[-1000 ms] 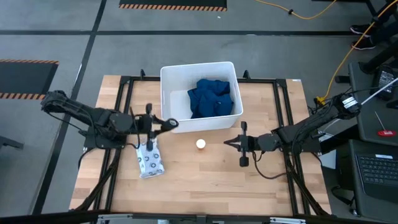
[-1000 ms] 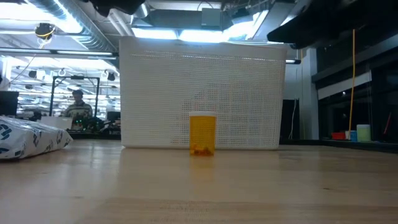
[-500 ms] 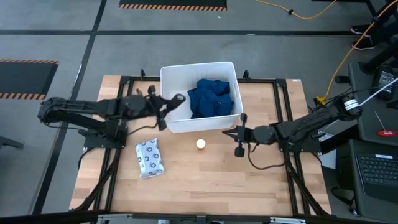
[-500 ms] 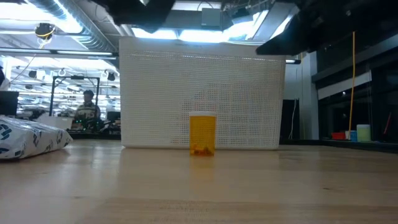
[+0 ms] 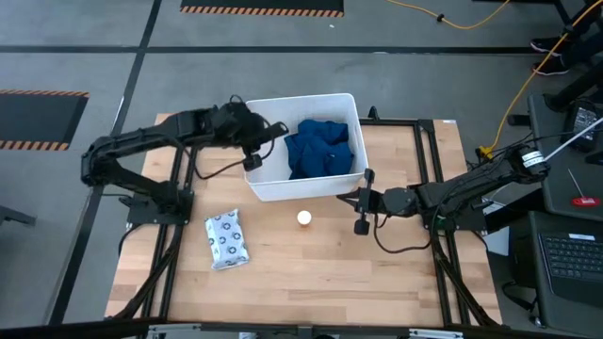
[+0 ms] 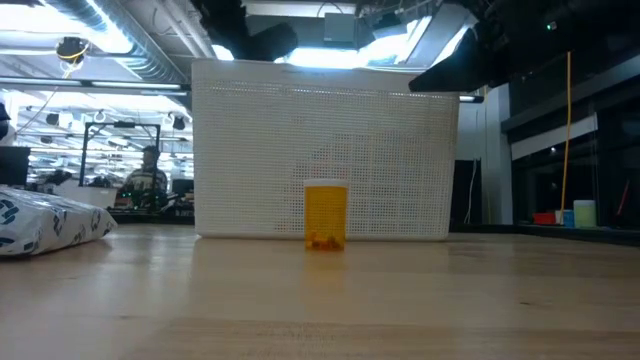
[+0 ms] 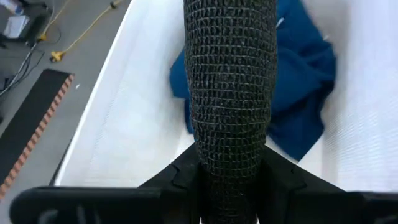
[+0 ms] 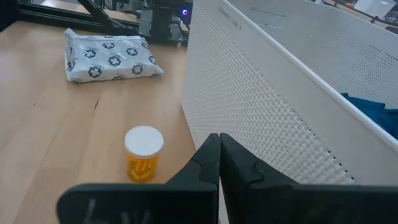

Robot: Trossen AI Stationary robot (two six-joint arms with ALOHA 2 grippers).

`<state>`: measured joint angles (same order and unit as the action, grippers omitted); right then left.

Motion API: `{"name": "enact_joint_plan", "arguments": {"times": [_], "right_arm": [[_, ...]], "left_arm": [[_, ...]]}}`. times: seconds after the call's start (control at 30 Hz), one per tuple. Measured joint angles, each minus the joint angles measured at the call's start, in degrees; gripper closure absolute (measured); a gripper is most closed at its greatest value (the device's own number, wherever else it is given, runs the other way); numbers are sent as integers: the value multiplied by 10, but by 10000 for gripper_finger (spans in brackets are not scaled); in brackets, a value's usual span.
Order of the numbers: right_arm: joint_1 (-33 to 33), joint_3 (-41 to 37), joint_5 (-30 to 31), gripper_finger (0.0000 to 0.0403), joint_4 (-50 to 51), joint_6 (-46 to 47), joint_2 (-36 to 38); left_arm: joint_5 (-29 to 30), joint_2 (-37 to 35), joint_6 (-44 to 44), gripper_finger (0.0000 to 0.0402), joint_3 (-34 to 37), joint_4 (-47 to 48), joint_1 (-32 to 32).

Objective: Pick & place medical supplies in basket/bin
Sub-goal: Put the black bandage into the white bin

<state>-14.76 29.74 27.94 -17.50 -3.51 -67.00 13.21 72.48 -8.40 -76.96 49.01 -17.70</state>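
Note:
My left gripper [image 5: 259,143] hangs over the left part of the white tub [image 5: 300,99], shut on the black oblong [image 7: 230,74], a roll with a woven texture. The dark-blue cloth [image 5: 325,148] lies crumpled inside the tub, against its right side. The orange bottle with a white cap [image 5: 304,218] stands upright on the table just in front of the tub's near wall [image 6: 325,150]. My right gripper [image 5: 361,202] is shut and empty, right of the bottle [image 8: 143,152] by the tub's near right corner. The white dotted packet [image 5: 227,239] lies flat at the table's left. My left gripper pinches the black oblong between its two fingers [image 7: 174,177] at the end nearest the wrist [image 7: 230,168]. The oblong lies along the fingers and sticks out well beyond them. It is lifted clear, above the tub's floor and beside the blue cloth [image 7: 305,81].
A black frame of rails [image 5: 429,179] runs round the table under both arms. Bare wood [image 5: 311,273] stretches between the packet, the bottle and the near edge. Beyond the table in the low view, a person [image 6: 150,175] sits at a workstation.
My left gripper, carrying the black oblong, has swung toward the far edge at about the same height, ending over the tub's left part. My right gripper has crept a little toward the tub's near right corner.

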Motion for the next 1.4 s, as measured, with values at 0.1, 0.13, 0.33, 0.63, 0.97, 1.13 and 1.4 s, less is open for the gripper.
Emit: {"name": "enact_joint_plan", "arguments": {"times": [0.1, 0.13, 0.33, 0.63, 0.97, 1.13, 1.4], "right_arm": [[0, 0, 0, 397, 0, 0, 0], [0, 0, 0, 397, 0, 0, 0], [0, 0, 0, 397, 0, 0, 0], [0, 0, 0, 397, 0, 0, 0], [0, 0, 0, 397, 0, 0, 0], [0, 0, 0, 397, 0, 0, 0], [0, 0, 0, 397, 0, 0, 0]], "left_arm": [[-1, 18, -13, 304, -29, 20, -15], [-3, 22, -14, 304, -33, 22, -20], [-32, 45, -29, 304, -36, 28, -41], [-34, 102, -56, 304, -36, 27, -43], [-15, 172, -99, 304, -36, 27, -44], [-9, 202, -109, 303, -36, 26, -50], [-2, 247, -138, 298, -36, 26, -73]]}}
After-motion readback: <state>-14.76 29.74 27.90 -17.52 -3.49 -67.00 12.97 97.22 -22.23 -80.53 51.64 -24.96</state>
